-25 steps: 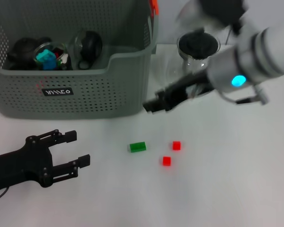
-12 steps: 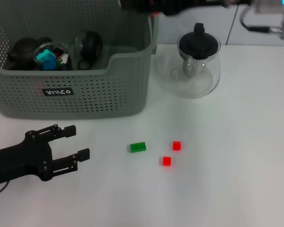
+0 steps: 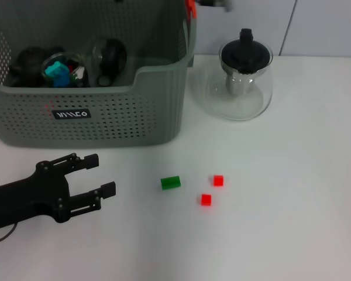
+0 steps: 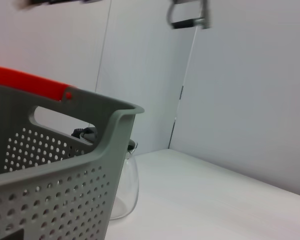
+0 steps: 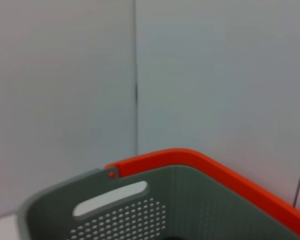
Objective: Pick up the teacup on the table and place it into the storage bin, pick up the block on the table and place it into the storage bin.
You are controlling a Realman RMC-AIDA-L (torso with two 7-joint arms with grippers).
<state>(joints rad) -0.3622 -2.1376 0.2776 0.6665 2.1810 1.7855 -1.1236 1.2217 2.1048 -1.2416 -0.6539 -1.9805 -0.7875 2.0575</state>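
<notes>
The grey storage bin (image 3: pixel 105 111) stands at the back left; its wall also shows in the left wrist view (image 4: pixel 50 195) and its rim in the right wrist view (image 5: pixel 140 210). Inside it lie dark and glass round pieces, one looking like a glass teacup (image 3: pixel 108 57), and a blue block (image 3: pixel 57 71). On the table lie a green block (image 3: pixel 171 182) and two small red blocks (image 3: pixel 218 180) (image 3: pixel 206 199). My left gripper (image 3: pixel 100 174) rests open at the front left, apart from the green block. Only a scrap of my right arm (image 3: pixel 213 3) shows at the top edge.
A glass teapot (image 3: pixel 243 79) with a black lid stands right of the bin and also shows in the left wrist view (image 4: pixel 125 185). The bin carries an orange handle (image 5: pixel 190 157) along its back rim. A white wall rises behind the table.
My right arm rose from beside the teapot, moved over the bin and nearly left the head view. The left gripper crept slightly right.
</notes>
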